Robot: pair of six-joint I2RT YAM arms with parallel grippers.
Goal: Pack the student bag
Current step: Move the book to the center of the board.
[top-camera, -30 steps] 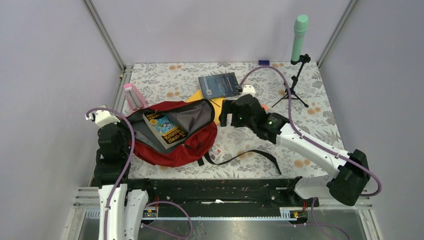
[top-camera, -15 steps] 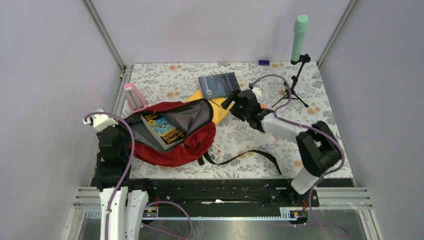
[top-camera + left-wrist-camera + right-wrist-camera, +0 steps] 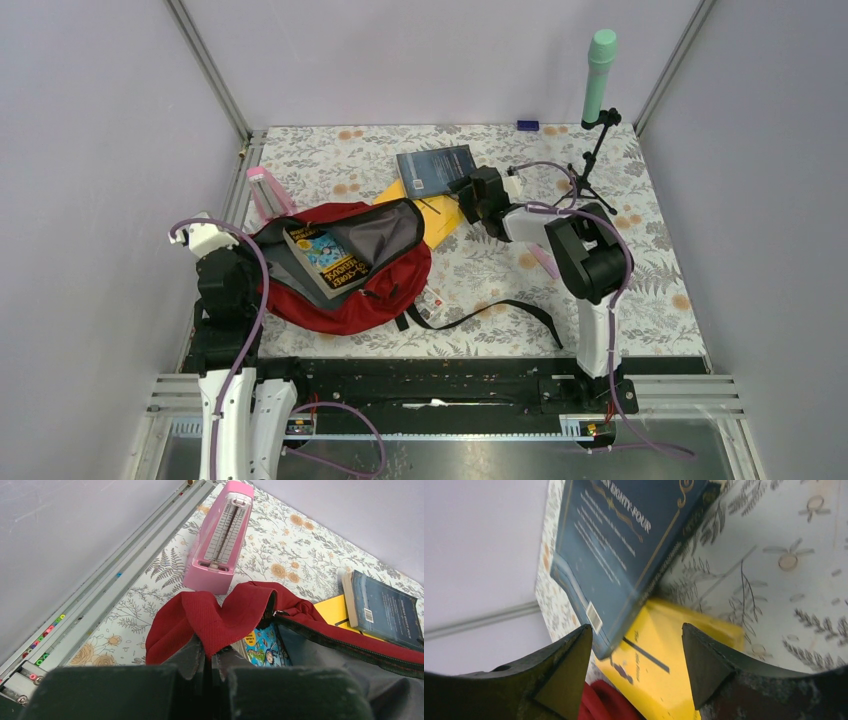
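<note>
A colourful book [image 3: 330, 258] is packed in the student bag [image 3: 350, 300], pinched by the left claw [image 3: 210, 655]; blue book [image 3: 437, 168] and yellow book [image 3: 440, 215] are left unpacked, the right claw [image 3: 636, 645] spread.

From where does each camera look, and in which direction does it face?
Top external: above and behind the arms, facing down on the table; both arms show.
Left wrist: on the left arm, facing past the left gripper, shut on the red backpack, toward the pink metronome.
Right wrist: on the right arm, facing through the open right gripper at the dark blue book.
Shared: all three show that book and the yellow book.
</note>
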